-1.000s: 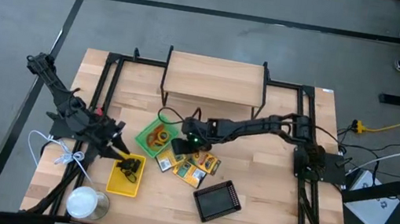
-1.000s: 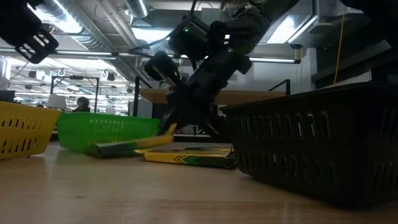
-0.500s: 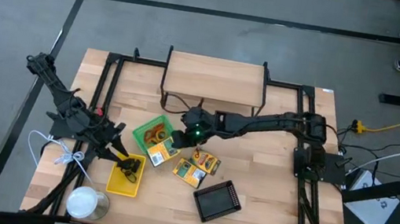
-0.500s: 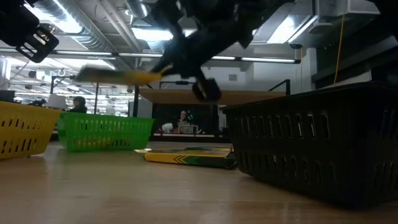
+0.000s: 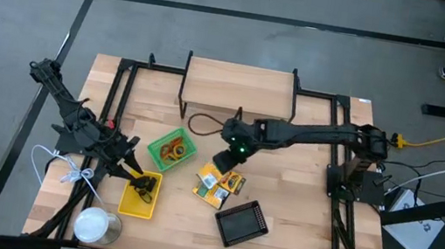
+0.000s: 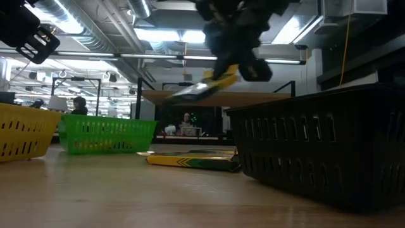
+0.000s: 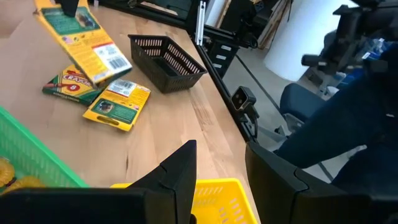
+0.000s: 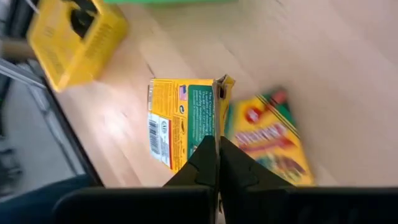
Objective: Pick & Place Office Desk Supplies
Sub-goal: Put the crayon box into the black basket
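The right gripper (image 5: 226, 159) is positioned above the table centre, its fingers (image 8: 214, 163) clamped on the edge of one crayon box (image 8: 183, 122), which is suspended clear of the wooden table (image 5: 297, 215). In the low view this box (image 6: 212, 84) hangs tilted in the air above the table surface. Two further crayon boxes (image 5: 217, 187) lie flat on the table directly below, at the 5 o'clock side of the held box and just beside each other. The green tray (image 5: 173, 150) sits at 9 o'clock from the right gripper and contains orange loops (image 5: 171, 149). The yellow tray (image 5: 141, 195) lies at 7 o'clock from the green tray and contains black clips (image 5: 141, 186). The black mesh tray (image 5: 242, 223) rests at 5 o'clock from the flat boxes, near the table's front. The left gripper (image 5: 130, 164) waits over the near corner of the yellow tray, its fingers (image 7: 180, 174) parted and holding nothing. A white round can (image 5: 95, 226) stands at the table's 7 o'clock corner.
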Controlling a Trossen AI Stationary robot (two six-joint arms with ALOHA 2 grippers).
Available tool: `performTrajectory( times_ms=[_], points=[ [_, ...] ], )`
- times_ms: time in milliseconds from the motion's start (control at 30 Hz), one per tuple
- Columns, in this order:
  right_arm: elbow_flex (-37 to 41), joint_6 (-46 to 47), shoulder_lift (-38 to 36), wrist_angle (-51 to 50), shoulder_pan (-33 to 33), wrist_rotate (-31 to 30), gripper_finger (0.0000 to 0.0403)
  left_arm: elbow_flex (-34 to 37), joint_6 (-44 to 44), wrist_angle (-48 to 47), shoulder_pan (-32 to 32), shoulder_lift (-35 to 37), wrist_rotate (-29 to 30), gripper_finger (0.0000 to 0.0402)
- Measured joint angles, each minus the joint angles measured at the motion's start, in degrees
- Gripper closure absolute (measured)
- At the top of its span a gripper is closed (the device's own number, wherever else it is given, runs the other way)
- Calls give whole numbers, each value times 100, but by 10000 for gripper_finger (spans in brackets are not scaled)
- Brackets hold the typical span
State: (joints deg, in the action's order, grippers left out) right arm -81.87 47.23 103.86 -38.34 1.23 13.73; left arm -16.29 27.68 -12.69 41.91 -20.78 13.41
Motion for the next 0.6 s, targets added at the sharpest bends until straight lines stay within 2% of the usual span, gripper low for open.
performTrajectory(
  times_ms=[400,500,600],
  points=[
    [44,-270,-694,-1367,480,-698,403,0,4,2,0,0,0,270],
    [478,8,-1053,-1190,569,-733,403,0,2,2,0,0,0,270],
    [1246,543,-1617,-669,710,-737,403,0,2,2,0,2,-2,270]
  ],
)
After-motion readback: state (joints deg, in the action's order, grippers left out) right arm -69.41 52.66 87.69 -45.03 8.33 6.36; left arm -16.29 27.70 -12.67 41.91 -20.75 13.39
